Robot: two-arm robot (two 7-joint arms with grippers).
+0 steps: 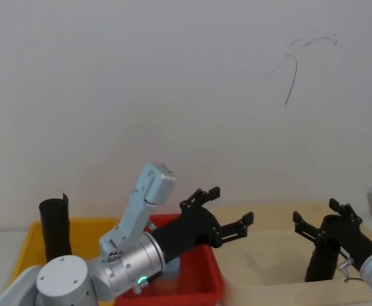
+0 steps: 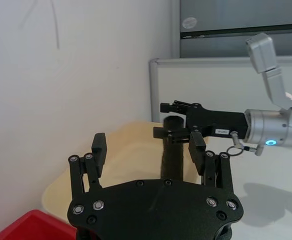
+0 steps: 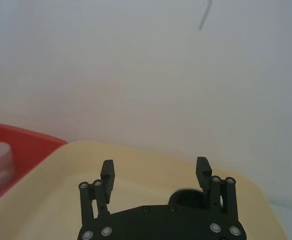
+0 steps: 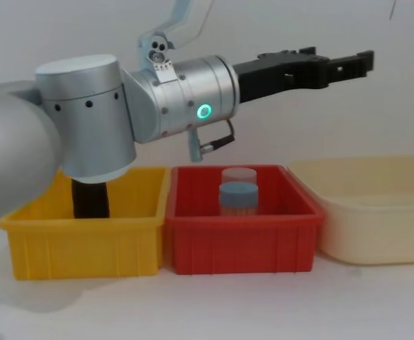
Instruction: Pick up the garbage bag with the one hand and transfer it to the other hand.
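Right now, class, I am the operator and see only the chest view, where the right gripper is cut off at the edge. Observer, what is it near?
Observer: The right gripper is over the cream tub, at the top of an upright garbage bag roll standing in it.
Operator: Is it clamped on the roll?
Observer: No. In the right wrist view its fingers stand wide apart, with the roll's top between them.
Operator: My left gripper shows side-on. Is it open?
Observer: Yes. In the head view the left gripper has its fingers spread, pointing towards the right one.
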